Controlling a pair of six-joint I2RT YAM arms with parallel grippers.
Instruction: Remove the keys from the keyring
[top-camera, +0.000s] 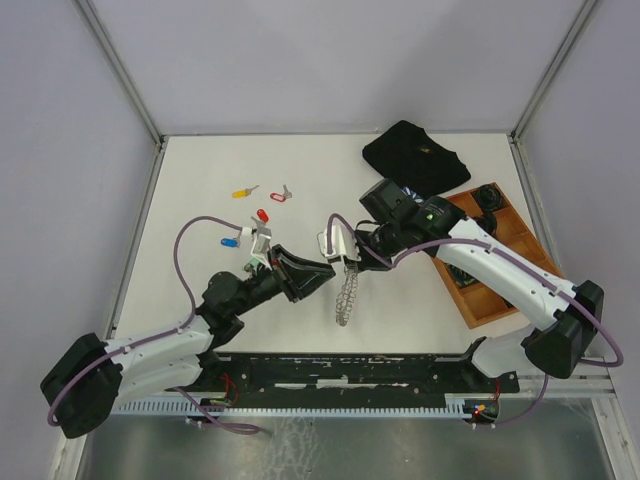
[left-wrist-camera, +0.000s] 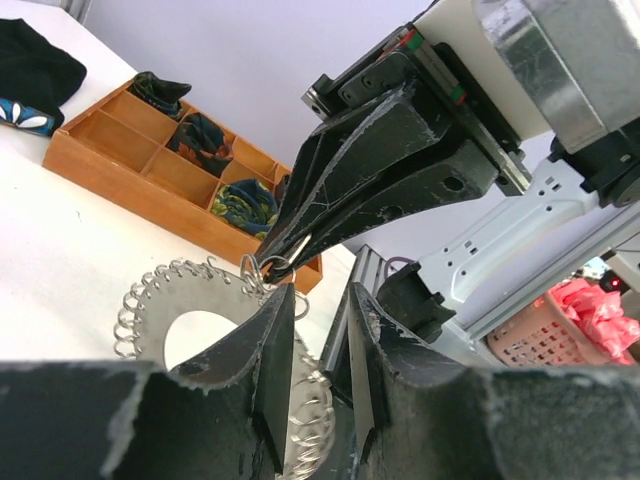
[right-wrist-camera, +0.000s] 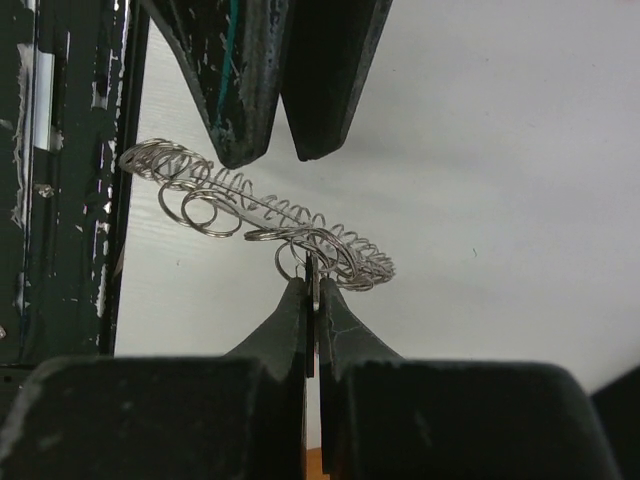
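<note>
The keyring (top-camera: 344, 295) is a silvery disc with a hole, fringed with small wire rings. It hangs on edge from my right gripper (top-camera: 350, 262), which is shut on its top rim (right-wrist-camera: 312, 285). It shows from the side in the right wrist view (right-wrist-camera: 270, 215) and face on in the left wrist view (left-wrist-camera: 150, 310). My left gripper (top-camera: 325, 270) is open by a narrow gap and empty (left-wrist-camera: 318, 300), its tips right beside the rim. Loose keys lie on the table: yellow (top-camera: 241, 192), red (top-camera: 262, 215), blue (top-camera: 230, 241). I see no key on the ring.
A wooden compartment tray (top-camera: 470, 310) with dark coiled items stands at the right and shows in the left wrist view (left-wrist-camera: 110, 150). A black cloth (top-camera: 415, 155) lies at the back right. A grey key with a reddish head (top-camera: 283, 193) lies near the yellow one.
</note>
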